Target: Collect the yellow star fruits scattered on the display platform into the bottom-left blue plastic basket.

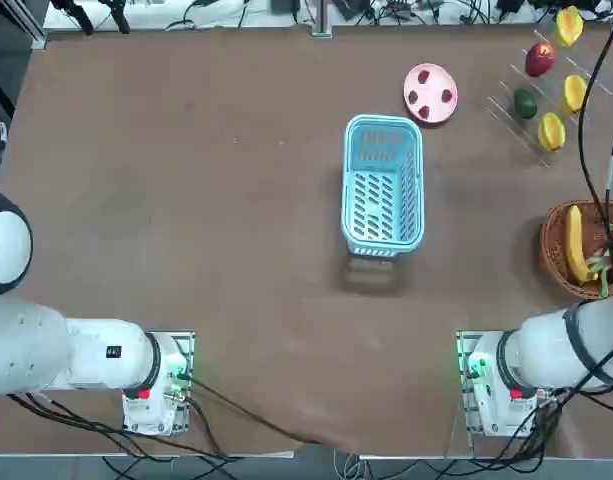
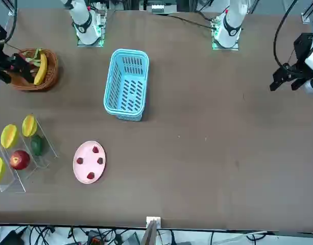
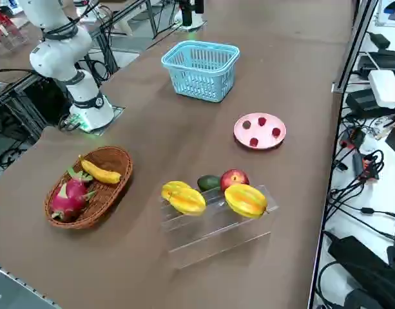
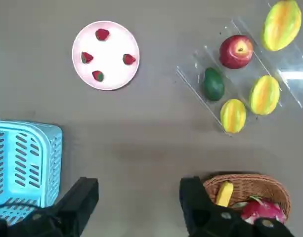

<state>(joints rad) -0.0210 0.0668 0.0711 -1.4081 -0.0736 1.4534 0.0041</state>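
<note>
Brown bench (image 1: 206, 200) fills the scene, and the right gripper (image 4: 139, 207) hangs released high above it, fingers spread, holding nothing. Beyond it the blue plastic basket (image 1: 383, 186) stands empty mid-bench. At the far right corner, three yellow star fruits (image 1: 551, 131) (image 1: 575, 92) (image 1: 569, 25) rest on the display platform (image 3: 216, 225).

Robotics lab bench. A brown table (image 1: 186, 200) carries two white arms bolted on metal base plates (image 1: 491, 395) with green status lights. Cable bundles (image 1: 236, 10) run along the table edge at 12 o'clock in the top view, and more cables and power bricks (image 3: 371, 96) lie on the floor beside it. Props are staged: fake fruit on a clear rack (image 3: 216, 222), a wicker basket (image 3: 87, 187), a pink plate (image 3: 260, 131).
</note>
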